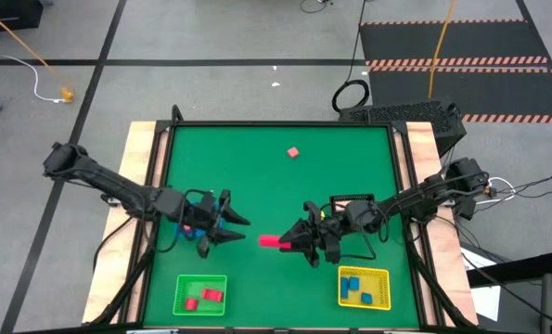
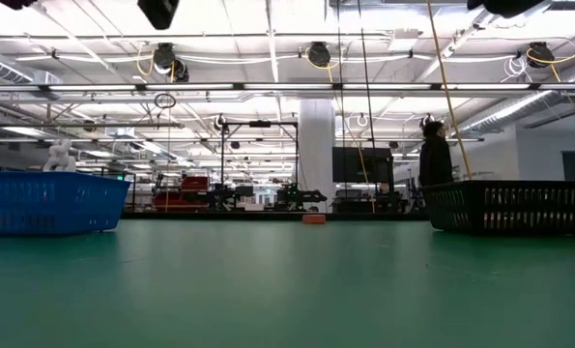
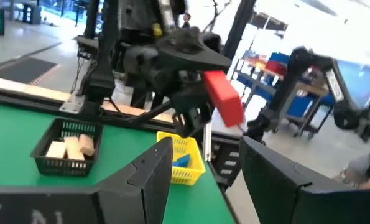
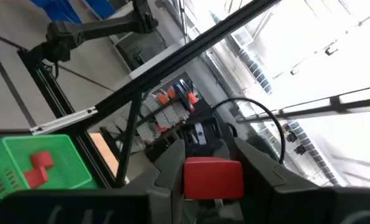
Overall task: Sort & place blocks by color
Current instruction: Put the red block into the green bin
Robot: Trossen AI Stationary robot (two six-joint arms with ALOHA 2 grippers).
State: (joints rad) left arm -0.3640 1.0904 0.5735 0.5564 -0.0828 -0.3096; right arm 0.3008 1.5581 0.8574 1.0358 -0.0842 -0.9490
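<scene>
The right gripper (image 1: 292, 241) is hanging above the middle of the green desk (image 1: 276, 176), its fingers clamped on a red bar block (image 1: 273, 242) that is sticking out toward the left arm. The right wrist view is showing the same red bar pinched between the two dark fingers (image 4: 172, 165). Facing it from just beside, the left gripper (image 1: 236, 227) is pointing at the held block with its fingers spread apart and holding nothing.

At the desk's near edge, a green tray (image 1: 200, 294) is carrying two red blocks (image 1: 205, 297). To the right of it, well apart, a yellow tray (image 1: 364, 287) is holding several blue blocks (image 1: 354, 286). A black tray (image 3: 68, 147), partly hidden under the right arm in the high view, is containing cream blocks (image 3: 69, 147), as the left wrist view is showing. A blue tray (image 1: 201, 200) is sitting mostly hidden under the left arm.

One salmon-pink cube (image 1: 293, 152) is lying alone on the far part of the desk, well apart from both grippers and every tray. In the low view, a person (image 2: 434, 155) is standing in the room beyond the desk.
</scene>
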